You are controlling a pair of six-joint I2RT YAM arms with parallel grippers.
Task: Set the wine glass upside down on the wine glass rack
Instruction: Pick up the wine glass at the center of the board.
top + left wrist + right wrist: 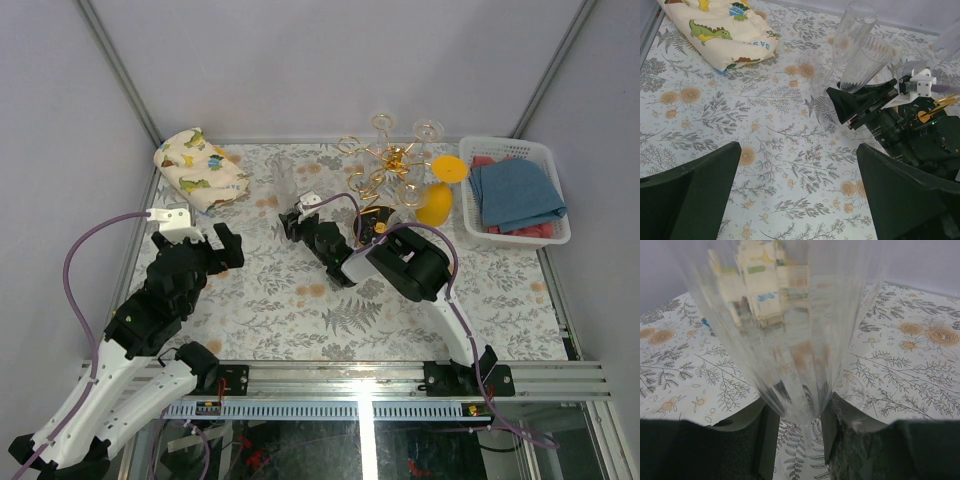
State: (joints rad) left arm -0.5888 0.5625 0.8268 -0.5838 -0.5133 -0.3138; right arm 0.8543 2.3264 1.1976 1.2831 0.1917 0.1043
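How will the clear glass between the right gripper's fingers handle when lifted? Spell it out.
The wine glass is probably fragile and slippery: thin, clear, ribbed walls. The right gripper flanks its tapered bottom, so it may slide or tip under a hard squeeze.

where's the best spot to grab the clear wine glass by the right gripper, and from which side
Grip the wine glass low on its bowl, where the ribbed wall tapers to the stem: narrow enough for the jaws. Come in level from the robot's side, since it stands upright; the right gripper holds it there.
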